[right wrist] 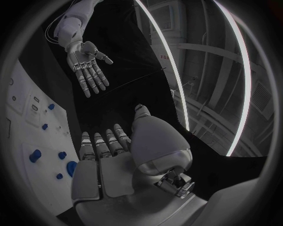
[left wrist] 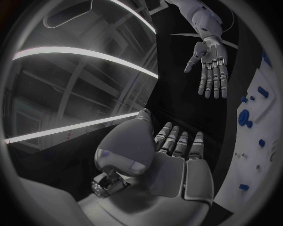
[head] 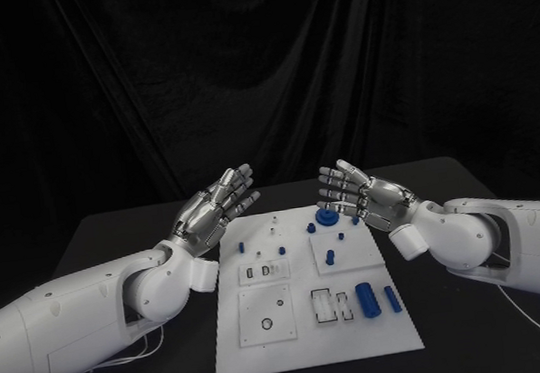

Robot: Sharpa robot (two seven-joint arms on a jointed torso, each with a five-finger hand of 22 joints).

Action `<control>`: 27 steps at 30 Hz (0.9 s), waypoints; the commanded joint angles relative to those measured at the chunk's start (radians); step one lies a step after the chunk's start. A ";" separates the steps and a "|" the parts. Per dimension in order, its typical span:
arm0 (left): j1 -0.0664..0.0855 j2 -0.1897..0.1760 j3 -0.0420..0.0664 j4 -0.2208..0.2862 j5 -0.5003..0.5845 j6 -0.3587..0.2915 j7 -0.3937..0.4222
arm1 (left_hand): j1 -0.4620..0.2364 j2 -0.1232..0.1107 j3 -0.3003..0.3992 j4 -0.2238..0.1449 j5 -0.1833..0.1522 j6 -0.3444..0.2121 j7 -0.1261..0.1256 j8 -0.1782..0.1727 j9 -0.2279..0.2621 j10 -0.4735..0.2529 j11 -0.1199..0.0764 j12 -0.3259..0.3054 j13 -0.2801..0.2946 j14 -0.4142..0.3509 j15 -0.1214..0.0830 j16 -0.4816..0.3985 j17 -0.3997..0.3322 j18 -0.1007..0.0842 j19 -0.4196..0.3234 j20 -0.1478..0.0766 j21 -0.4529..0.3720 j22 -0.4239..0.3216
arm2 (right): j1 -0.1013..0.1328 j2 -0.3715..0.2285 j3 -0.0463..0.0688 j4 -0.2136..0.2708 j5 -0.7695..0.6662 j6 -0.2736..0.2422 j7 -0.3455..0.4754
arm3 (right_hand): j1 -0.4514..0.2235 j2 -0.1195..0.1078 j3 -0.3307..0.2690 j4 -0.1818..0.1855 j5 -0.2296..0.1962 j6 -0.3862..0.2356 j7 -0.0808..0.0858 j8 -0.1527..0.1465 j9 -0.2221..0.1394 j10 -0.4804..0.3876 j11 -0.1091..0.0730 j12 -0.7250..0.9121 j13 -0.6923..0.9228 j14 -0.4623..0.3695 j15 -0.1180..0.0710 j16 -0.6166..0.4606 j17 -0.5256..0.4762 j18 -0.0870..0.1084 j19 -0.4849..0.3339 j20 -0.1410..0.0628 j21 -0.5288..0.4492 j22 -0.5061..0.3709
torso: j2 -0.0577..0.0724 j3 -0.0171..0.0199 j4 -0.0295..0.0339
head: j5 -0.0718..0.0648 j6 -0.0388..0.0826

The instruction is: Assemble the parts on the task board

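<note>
The white task board (head: pixel 317 345) lies in the middle of the black table. Blue parts sit on it: a round knob (head: pixel 329 219) near its far edge, small pegs (head: pixel 332 255) at mid-board, and two cylinders (head: pixel 369 299) at the near right. My left hand (head: pixel 216 206) is raised above the board's far left corner, fingers straight and apart, palm facing inward, holding nothing. My right hand (head: pixel 363 196) is raised above the far right corner, equally flat and empty. The left wrist view has the right hand (left wrist: pixel 209 63) across from my left palm (left wrist: pixel 177 160); the right wrist view has the left hand (right wrist: pixel 87 63).
Recessed white plates with slots (head: pixel 266 313) occupy the board's left and near part. The black table (head: pixel 117 231) spreads around the board, with a dark curtain behind. White cables (head: pixel 145 351) trail beneath my left arm and by my right arm.
</note>
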 commanded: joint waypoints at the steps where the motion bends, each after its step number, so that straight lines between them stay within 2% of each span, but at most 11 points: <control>1: 0.000 -0.009 0.001 -0.003 -0.080 0.039 0.125 | 0.047 -0.009 0.018 -0.014 0.068 0.017 0.011 0.006 0.001 0.016 0.010 0.030 0.003 0.015 0.007 0.017 0.004 0.012 0.009 0.012 0.007 0.003 | 0.007 -0.011 0.001 0.004 -0.036 0.044 -0.013 | 0.031 -0.008 0.007 -0.013 0.013 0.015 0.004 0.011 0.003 0.001 0.009 0.017 0.002 0.007 0.005 0.011 0.002 0.000 0.013 0.007 0.008 0.003 | 0.011 -0.0034 0.0048 | -0.001 -0.012; 4: 0.000 -0.022 0.001 0.003 -0.086 0.031 0.126 | 0.084 -0.016 0.040 -0.043 0.130 0.023 0.015 0.007 0.002 0.027 0.016 0.056 0.006 0.023 0.010 0.029 0.006 0.012 0.015 0.017 0.011 0.004 | 0.014 -0.021 0.001 0.009 -0.039 0.040 -0.014 | 0.085 -0.015 0.021 -0.047 0.056 0.051 0.022 0.041 0.008 0.018 0.037 0.084 0.010 0.047 0.014 0.059 0.014 0.013 0.065 0.028 0.039 0.016 | 0.014 -0.0040 0.0069 | 0.002 -0.026; 5: 0.000 -0.029 0.001 0.006 -0.088 0.027 0.127 | 0.093 -0.019 0.048 -0.052 0.144 0.022 0.015 0.007 0.002 0.035 0.022 0.068 0.008 0.027 0.013 0.034 0.007 0.012 0.017 0.018 0.011 0.004 | 0.018 -0.026 0.001 0.012 -0.039 0.038 -0.015 | 0.100 -0.020 0.023 -0.055 0.067 0.091 0.037 0.071 0.014 0.040 0.055 0.139 0.017 0.097 0.026 0.110 0.027 0.016 0.118 0.041 0.070 0.030 | 0.015 -0.0042 0.0079 | 0.003 -0.031; 7: 0.000 -0.044 0.001 0.015 -0.090 0.018 0.131 | 0.107 -0.026 0.068 -0.073 0.174 0.024 0.009 0.007 0.002 0.058 0.039 0.102 0.012 0.038 0.020 0.048 0.009 0.012 0.022 0.022 0.014 0.005 | 0.027 -0.037 0.001 0.021 -0.042 0.032 -0.019 | 0.125 -0.026 0.027 -0.073 0.079 0.116 0.046 0.097 0.017 0.055 0.071 0.188 0.020 0.142 0.035 0.156 0.036 0.024 0.183 0.057 0.105 0.044 | 0.019 -0.0053 0.0102 | 0.005 -0.050; 9: 0.000 -0.061 0.001 0.028 -0.091 -0.005 0.138 | 0.111 -0.030 0.077 -0.082 0.183 0.029 0.012 0.008 0.003 0.064 0.044 0.113 0.013 0.044 0.024 0.056 0.011 0.012 0.026 0.026 0.016 0.006 | 0.036 -0.045 0.001 0.028 -0.048 0.025 -0.016 | 0.140 -0.029 0.031 -0.087 0.085 0.130 0.053 0.113 0.019 0.061 0.079 0.213 0.021 0.153 0.039 0.170 0.037 0.028 0.211 0.065 0.119 0.049 | 0.021 -0.0069 0.0120 | 0.004 -0.066; 11: 0.001 -0.079 0.001 0.040 -0.092 -0.038 0.156 | 0.112 -0.044 0.096 -0.097 0.190 0.065 0.031 0.019 0.007 0.095 0.070 0.151 0.017 0.072 0.050 0.091 0.017 0.010 0.047 0.047 0.029 0.012 | 0.047 -0.054 0.001 0.036 -0.062 0.008 -0.005 | 0.191 -0.030 0.056 -0.134 0.128 0.150 0.065 0.138 0.020 0.066 0.093 0.250 0.022 0.161 0.036 0.190 0.037 0.032 0.252 0.068 0.137 0.053 | 0.022 -0.0087 0.0140 | 0.000 -0.073; 13: 0.003 -0.090 0.001 0.046 -0.093 -0.062 0.170 | 0.109 -0.053 0.122 -0.103 0.199 0.109 0.037 0.031 0.011 0.139 0.088 0.203 0.023 0.118 0.064 0.146 0.026 0.006 0.078 0.052 0.047 0.020 | 0.058 -0.058 0.001 0.036 -0.079 -0.006 0.006 | 0.199 -0.030 0.061 -0.143 0.129 0.160 0.066 0.147 0.022 0.071 0.095 0.264 0.023 0.172 0.034 0.204 0.039 0.033 0.273 0.068 0.148 0.056 | 0.025 -0.0114 0.0163 | -0.003 -0.088; 17: 0.010 -0.107 0.001 0.051 -0.093 -0.100 0.195 | 0.099 -0.066 0.155 -0.106 0.220 0.158 0.040 0.042 0.016 0.173 0.096 0.250 0.026 0.155 0.071 0.197 0.031 -0.001 0.108 0.053 0.065 0.027 | 0.094 -0.065 0.001 0.029 -0.153 -0.046 0.020 | 0.228 -0.033 0.083 -0.180 0.125 0.196 0.071 0.180 0.025 0.091 0.102 0.317 0.026 0.219 0.037 0.260 0.047 0.033 0.354 0.070 0.188 0.069 | 0.033 -0.0153 0.0169 | -0.005 -0.106; 19: 0.013 -0.115 0.001 0.059 -0.093 -0.103 0.202 | 0.098 -0.068 0.169 -0.110 0.225 0.162 0.045 0.042 0.016 0.172 0.102 0.255 0.026 0.158 0.077 0.206 0.031 -0.006 0.112 0.054 0.067 0.027 | 0.115 -0.068 0.001 0.025 -0.200 -0.068 0.020 | 0.235 -0.033 0.089 -0.188 0.123 0.205 0.073 0.188 0.026 0.097 0.103 0.330 0.026 0.233 0.039 0.275 0.049 0.032 0.371 0.070 0.196 0.072 | 0.047 -0.0169 0.0174 | -0.004 -0.105; 21: 0.015 -0.123 0.002 0.068 -0.092 -0.108 0.206 | 0.097 -0.069 0.179 -0.112 0.225 0.163 0.047 0.042 0.016 0.171 0.109 0.257 0.025 0.158 0.082 0.211 0.031 -0.010 0.115 0.054 0.068 0.027 | 0.130 -0.070 0.001 0.024 -0.243 -0.085 0.007 | 0.263 -0.037 0.105 -0.214 0.104 0.273 0.076 0.232 0.032 0.147 0.105 0.400 0.031 0.336 0.039 0.361 0.065 0.033 0.425 0.069 0.224 0.080 | 0.057 -0.0187 0.0180 | -0.005 -0.102; 27: 0.025 -0.149 0.004 0.117 -0.051 -0.125 0.213 | 0.077 -0.085 0.214 -0.117 0.225 0.205 0.056 0.052 0.021 0.186 0.130 0.284 0.027 0.176 0.102 0.250 0.035 -0.030 0.135 0.055 0.080 0.031 | 0.175 -0.060 0.001 0.005 -0.359 -0.114 -0.097 | 0.310 -0.036 0.140 -0.263 0.077 0.306 0.092 0.237 0.028 0.191 0.120 0.446 0.032 0.432 0.055 0.403 0.059 0.027 0.522 0.071 0.274 0.095 | 0.087 -0.0237 0.0260 | -0.013 -0.107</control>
